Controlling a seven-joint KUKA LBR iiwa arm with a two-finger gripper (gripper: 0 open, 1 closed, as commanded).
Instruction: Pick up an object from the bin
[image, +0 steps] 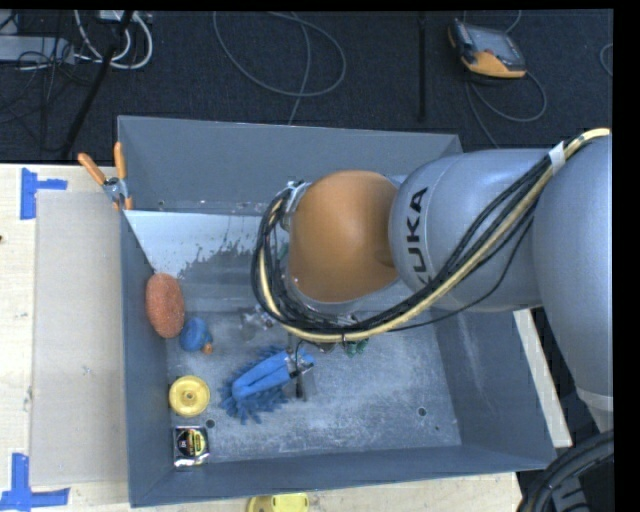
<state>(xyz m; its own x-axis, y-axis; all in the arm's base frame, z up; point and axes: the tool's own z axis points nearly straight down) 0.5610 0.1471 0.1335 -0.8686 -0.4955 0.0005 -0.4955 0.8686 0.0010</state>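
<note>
Five things are lying in the bin (400, 405): a brown oval (165, 305) by the left wall, a yellow disc (189, 396), a tape measure (190, 445), a blue lump (195, 333), and a blue brush (258, 385) mid-floor. The gripper (298, 378) is sitting at the brush's right end; whether it is open or clamped cannot be told.

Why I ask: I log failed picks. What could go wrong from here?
1. The gripper sits at the right end of the blue bristly thing, off its middle; lifted from there, it could tilt and slip out.
2. The yellow disc lies near that thing's left end; a dragged lift might knock it.
</note>
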